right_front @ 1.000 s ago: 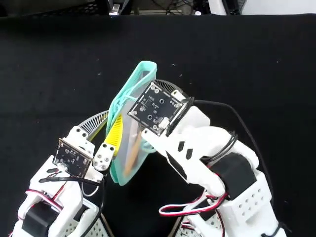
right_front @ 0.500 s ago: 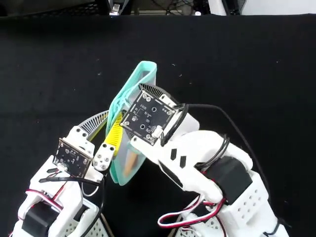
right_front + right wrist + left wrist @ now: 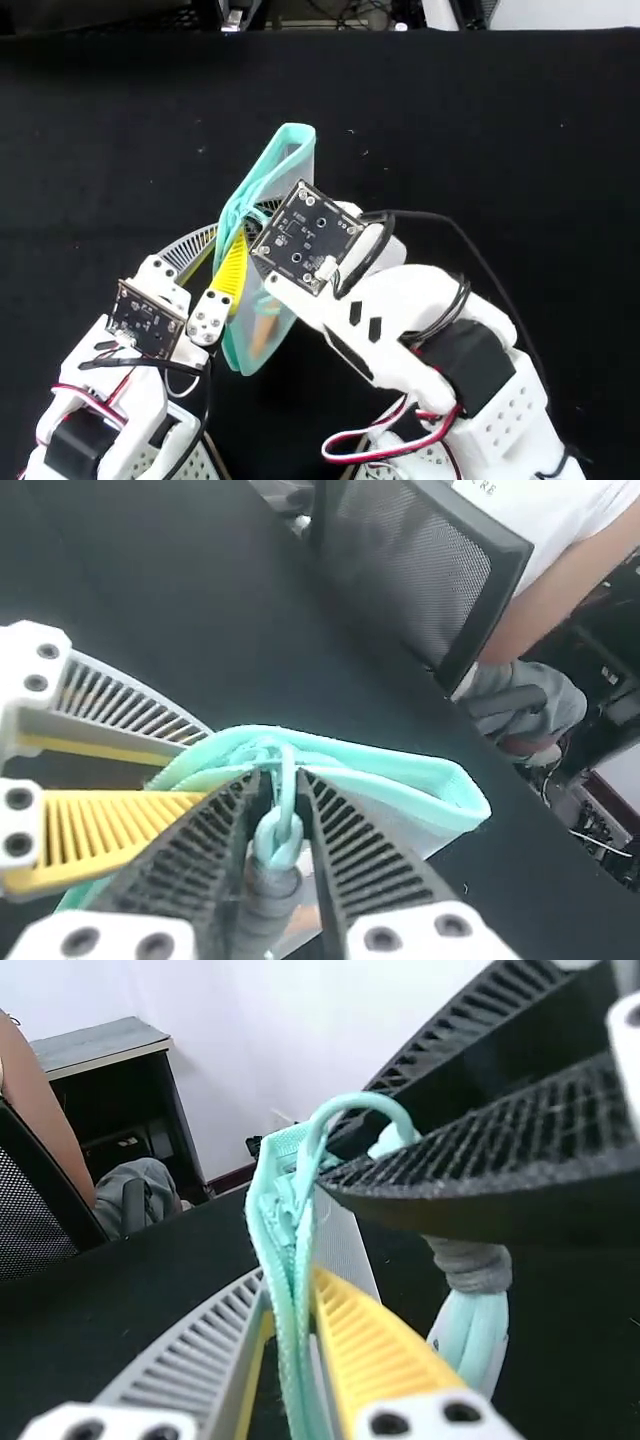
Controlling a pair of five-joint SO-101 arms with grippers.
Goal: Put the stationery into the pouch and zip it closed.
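A mint-green pouch point(image 3: 282, 158) with see-through sides is held up above the black table, between both arms. A brownish pencil-like item point(image 3: 268, 326) shows through its wall. My left gripper point(image 3: 292, 1295), with one grey and one yellow finger point(image 3: 233, 268), is shut on the pouch's zipper edge point(image 3: 283, 1210) near its close end. My right gripper point(image 3: 283, 780), with black fingers point(image 3: 500, 1150), is shut on the zipper pull's mint cord point(image 3: 279, 825) with its grey bead point(image 3: 466, 1260). From above, the right wrist's camera board point(image 3: 306, 238) hides that grip.
The black table cloth point(image 3: 480, 130) lies bare on every side of the pouch. The table's far edge point(image 3: 330, 28) runs along the back. Both arm bases point(image 3: 480, 400) crowd the near edge. A mesh chair point(image 3: 420, 560) stands beyond the table.
The right wrist has shifted a little along the pouch toward the left arm, and its gripper has shut on the pull cord. The left arm has kept still.
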